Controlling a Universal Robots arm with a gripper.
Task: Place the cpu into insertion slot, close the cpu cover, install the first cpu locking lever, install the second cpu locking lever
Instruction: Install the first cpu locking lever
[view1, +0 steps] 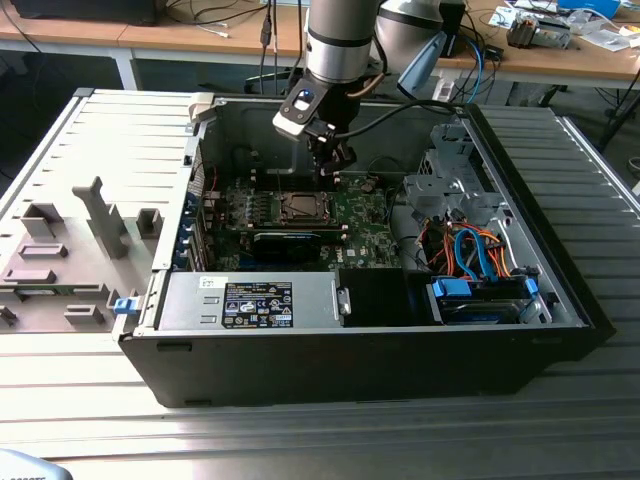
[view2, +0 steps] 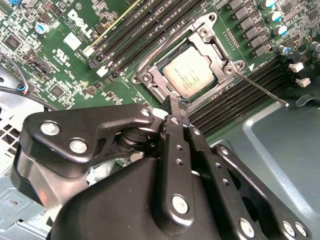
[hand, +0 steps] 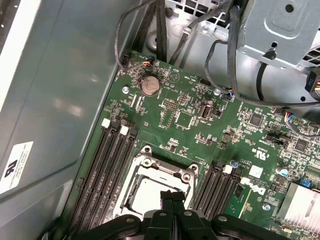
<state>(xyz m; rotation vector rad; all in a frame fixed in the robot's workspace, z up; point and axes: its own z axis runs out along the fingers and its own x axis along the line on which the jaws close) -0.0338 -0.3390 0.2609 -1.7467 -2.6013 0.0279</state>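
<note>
The computer case (view1: 560, 290) is lying open on the ribbed metal surface (view1: 300, 440), and the arm is reaching straight down into it between the case's far wall and the drive cage (hand: 285, 25). The hand (view1: 332, 160) is hanging just above the green motherboard (hand: 200, 125), with open air around it. Its fingers are pressed together, gripping nothing I can see, and in the second wrist view the hand (view2: 175, 102) is pointing its tips at one edge of the socket.

The cpu (view2: 187, 72) is sitting flat in the insertion slot (view1: 300, 207), silver top up, its edges running square with the long black memory slots (view2: 240, 100) flanking it on both sides. The cpu cover (view2: 220, 50) is lying down around it, framing the chip through its window. A thin locking lever (view2: 262, 90) is sticking out from one socket corner, slanting across the nearby memory slots.

Black cables (hand: 230, 55) are drooping from the drive cage over the board's edge, well apart from the socket.
</note>
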